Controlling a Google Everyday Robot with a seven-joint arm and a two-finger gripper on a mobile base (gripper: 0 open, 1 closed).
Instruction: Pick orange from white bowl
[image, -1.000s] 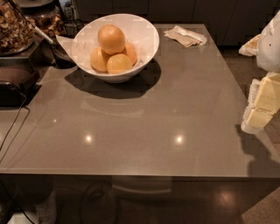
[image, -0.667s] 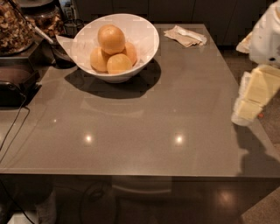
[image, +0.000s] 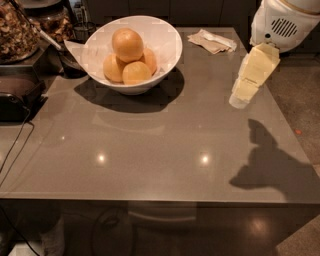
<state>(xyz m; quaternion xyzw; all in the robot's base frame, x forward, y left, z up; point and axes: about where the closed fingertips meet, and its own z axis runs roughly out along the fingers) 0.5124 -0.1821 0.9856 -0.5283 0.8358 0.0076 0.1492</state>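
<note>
The white bowl (image: 167, 42) stands at the back left of the grey table. It holds several pale oranges. The orange (image: 127, 44), the biggest, sits on top of the pile, with three smaller ones below it. My gripper (image: 241, 98) hangs from the white arm at the right, above the table's right side. It is well to the right of the bowl and a little nearer, and it holds nothing that I can see.
A crumpled napkin (image: 211, 40) lies at the back right of the table (image: 150, 150). A glass jar of snacks (image: 15, 30) and a dark appliance (image: 15, 97) stand at the left edge. A cable runs down the left side. My arm's shadow falls front right.
My gripper has moved left and up, from the table's right edge in over the right side of the table, closer to the bowl. The bowl and oranges have not moved.
</note>
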